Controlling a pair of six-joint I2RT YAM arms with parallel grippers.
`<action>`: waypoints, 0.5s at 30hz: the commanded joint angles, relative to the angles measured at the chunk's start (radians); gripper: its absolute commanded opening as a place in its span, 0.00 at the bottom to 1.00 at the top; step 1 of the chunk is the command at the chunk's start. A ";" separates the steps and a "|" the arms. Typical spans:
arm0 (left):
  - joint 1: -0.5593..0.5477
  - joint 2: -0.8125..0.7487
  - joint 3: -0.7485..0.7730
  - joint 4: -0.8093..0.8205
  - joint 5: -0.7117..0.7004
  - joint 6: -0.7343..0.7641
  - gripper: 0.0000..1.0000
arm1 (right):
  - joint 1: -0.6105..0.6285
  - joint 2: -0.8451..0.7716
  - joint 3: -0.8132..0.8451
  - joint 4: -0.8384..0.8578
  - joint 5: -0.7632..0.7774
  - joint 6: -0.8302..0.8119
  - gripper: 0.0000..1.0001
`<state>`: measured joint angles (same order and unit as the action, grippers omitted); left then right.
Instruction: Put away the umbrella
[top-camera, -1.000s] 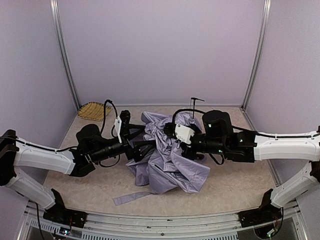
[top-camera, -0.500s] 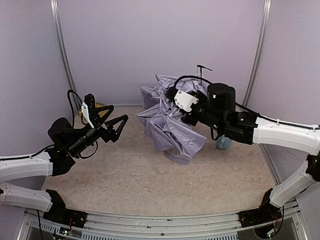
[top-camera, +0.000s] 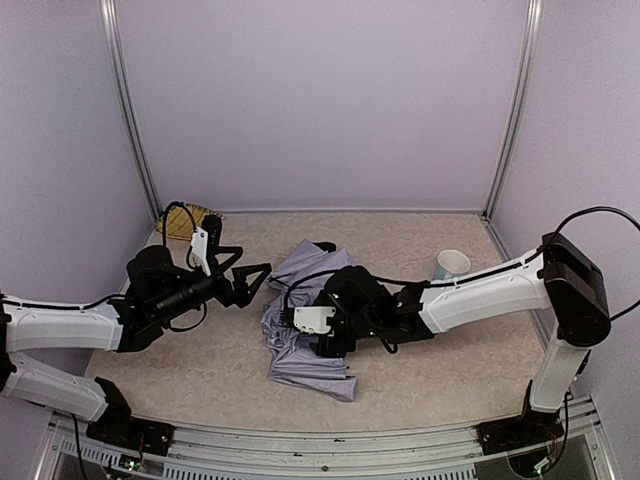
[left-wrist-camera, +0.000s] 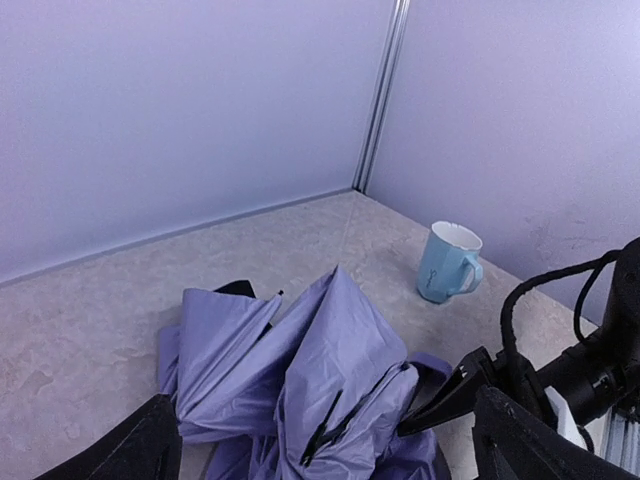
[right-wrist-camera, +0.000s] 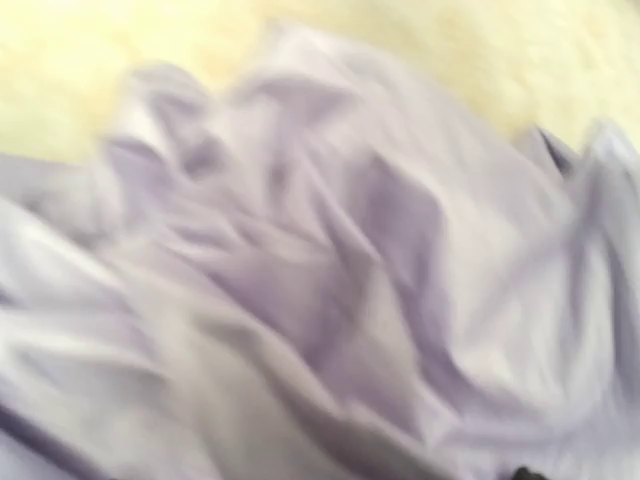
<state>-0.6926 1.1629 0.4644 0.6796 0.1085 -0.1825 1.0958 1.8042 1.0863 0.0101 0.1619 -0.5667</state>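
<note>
At the centre of the worktop (top-camera: 460, 360), the right tool (top-camera: 325, 338) sits buried in the crumpled umbrella (top-camera: 300, 362) lying there; clenched or released, I cannot tell. The left tool (top-camera: 250, 268) hangs released, fingers (left-wrist-camera: 135, 450) spread wide, just left of it. A light-blue cup (top-camera: 450, 265) stands well apart, far right.

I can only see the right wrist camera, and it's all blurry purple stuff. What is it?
Observer: That's the umbrella, lying crumpled on the table. Your camera is pushed close to its fabric.
Operator: Is the other arm holding it?
Observer: No. The left gripper is open just left of the umbrella, gripping nothing.
Operator: Is anything else there?
Observer: A light-blue cup stands upright near the right wall.
</note>
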 joint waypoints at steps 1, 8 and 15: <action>-0.001 0.059 0.014 -0.012 0.076 -0.031 0.99 | 0.053 0.012 0.048 -0.036 -0.050 0.056 0.83; 0.000 0.083 0.011 -0.017 0.058 0.000 0.96 | 0.072 -0.192 -0.021 -0.130 -0.313 0.122 0.81; 0.000 0.153 0.059 -0.036 0.064 0.046 0.82 | -0.137 -0.373 -0.082 -0.150 -0.464 0.266 0.83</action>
<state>-0.6930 1.2671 0.4694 0.6563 0.1684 -0.1776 1.0935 1.4803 1.0355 -0.1238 -0.2352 -0.4225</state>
